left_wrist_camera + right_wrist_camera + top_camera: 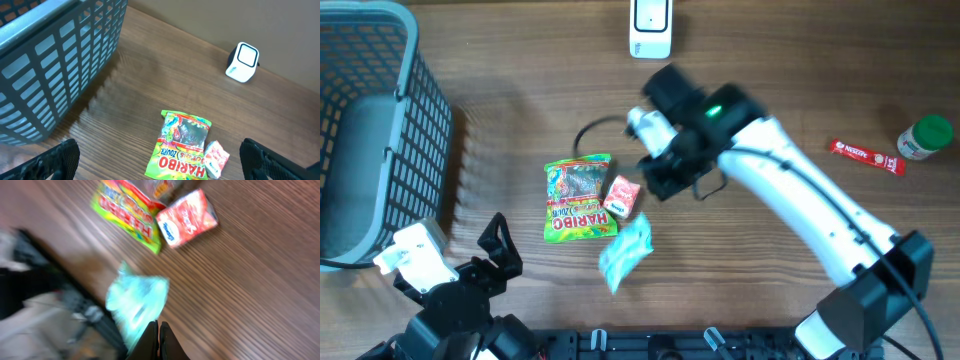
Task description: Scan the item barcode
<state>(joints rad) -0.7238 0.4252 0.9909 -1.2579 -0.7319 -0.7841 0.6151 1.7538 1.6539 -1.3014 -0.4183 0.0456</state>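
Red packet (622,196) touching the Haribo bag (578,197), both flat on the table (800,60).
Right gripper (158,326) hovers above the wood, clenched and empty; left gripper (500,245) is spread wide.

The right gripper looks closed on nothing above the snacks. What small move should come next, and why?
Probably reopen the right gripper: its jaws are pressed together with nothing between them, just beside the light blue packet. No item is held, and the white scanner sits well away, so a grasp likely has to come first.
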